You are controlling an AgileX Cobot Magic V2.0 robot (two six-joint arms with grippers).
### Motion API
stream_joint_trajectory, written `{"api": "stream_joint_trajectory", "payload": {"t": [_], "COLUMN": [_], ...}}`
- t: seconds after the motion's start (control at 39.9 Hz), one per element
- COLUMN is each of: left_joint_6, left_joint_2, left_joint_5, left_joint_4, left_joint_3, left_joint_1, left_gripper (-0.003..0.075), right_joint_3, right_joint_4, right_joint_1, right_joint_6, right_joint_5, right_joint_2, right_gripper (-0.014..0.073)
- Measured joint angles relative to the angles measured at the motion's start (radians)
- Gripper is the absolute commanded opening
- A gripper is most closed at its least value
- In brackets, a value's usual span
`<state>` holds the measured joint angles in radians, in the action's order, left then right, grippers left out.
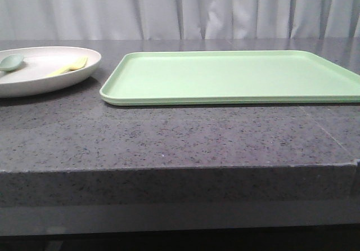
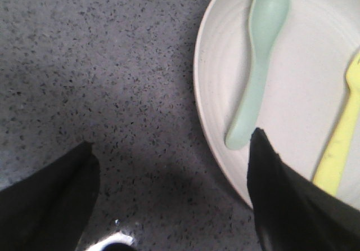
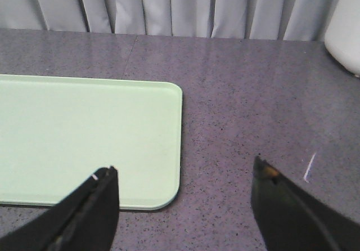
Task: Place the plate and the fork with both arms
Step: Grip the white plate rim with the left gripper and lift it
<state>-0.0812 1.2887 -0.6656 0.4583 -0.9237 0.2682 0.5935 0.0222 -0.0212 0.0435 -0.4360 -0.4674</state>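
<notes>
Starting arrangement for a two-arm placing task. The plate (image 1: 39,74) rests on the speckled grey worktop (image 1: 169,138) at the robot's left, just beside but apart from the light-green tray (image 1: 236,76), which lies bare and is judged the likely destination for the tableware. Inside the plate lie the fork (image 1: 68,66), pale yellow, and a grey-green spoon (image 1: 11,62), side by side and not touching; keeping the cutlery in the dish gathers all items on the left arm's side, so neither step appears begun. In the left wrist view, the left claw (image 2: 169,189) stands with its fingers spread wide and holding nothing; one finger hangs over bare worktop, while the other overlaps the plate's near rim (image 2: 205,121), close to the end of the spoon's handle (image 2: 239,133) and to the fork's handle (image 2: 337,155). The plate's rim thus lies between the two fingers, and the fork lies just outside the gap, beyond the finger nearest the plate; whether any finger touches the plate cannot be told. In the right wrist view, the right claw (image 3: 183,197) is likewise spread and empty, poised above the worktop at the rounded near corner of the tray (image 3: 84,133), well apart from plate and fork. A white object (image 3: 344,28) stands at the far edge, cropped and unidentifiable. Neither claw appears in the front view.
</notes>
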Motion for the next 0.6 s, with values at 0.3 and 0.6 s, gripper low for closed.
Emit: {"api": "stream_joint_trajectory", "payload": {"t": [0.3, 0.6], "left_joint_6": [-0.035, -0.123], "left_joint_2": [0.179, 0.211], "left_joint_5": [0.062, 0.131], "left_joint_4": [0.272, 0.411], "left_joint_3": [-0.002, -0.005], "left_joint_1": [0.002, 0.002], "left_gripper": [0.0277, 0.0151], "right_joint_3": [0.0, 0.0], "right_joint_4": [0.0, 0.0], "right_joint_1": [0.0, 0.0], "right_joint_6": [-0.002, -0.002], "right_joint_5": [0.0, 0.0], "right_joint_2": [0.0, 0.0], "right_gripper": [0.0526, 0.0526]}}
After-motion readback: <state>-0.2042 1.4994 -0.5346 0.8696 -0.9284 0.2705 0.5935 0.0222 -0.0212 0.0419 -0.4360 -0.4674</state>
